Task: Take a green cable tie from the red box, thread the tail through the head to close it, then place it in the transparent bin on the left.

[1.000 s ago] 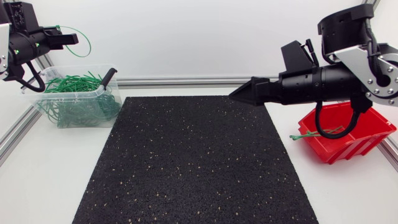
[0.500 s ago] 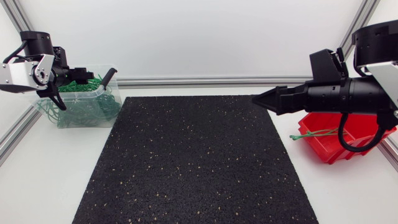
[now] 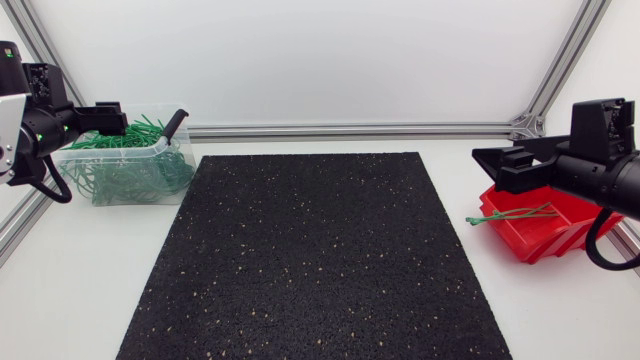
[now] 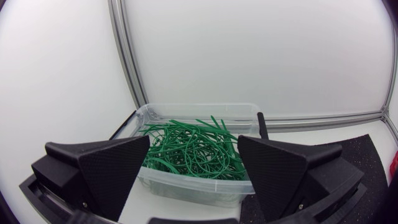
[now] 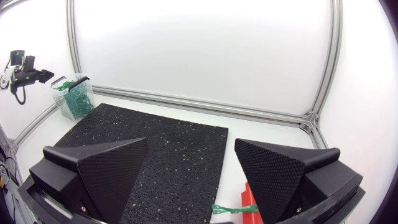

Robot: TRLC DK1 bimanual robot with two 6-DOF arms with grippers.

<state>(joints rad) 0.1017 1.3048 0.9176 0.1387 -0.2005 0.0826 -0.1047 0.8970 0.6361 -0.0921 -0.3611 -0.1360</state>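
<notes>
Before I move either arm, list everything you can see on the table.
transparent bin: one, clear, rear left, beside the mat.
cable ties: tangled heap, too many to count, green, inside the transparent bin.
black rod: one, black, sticking up at the bin's right corner.
mat: one, black with pale specks, table centre.
red box: one, red, right side.
cable tie: at least one, green, across the red box's rim, poking toward the mat.
left gripper: one, black, open and empty, facing the bin.
right gripper: one, black, open and empty, above the red box.

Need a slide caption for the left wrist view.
Open left hand facing the transparent bin of green cable ties.
</notes>
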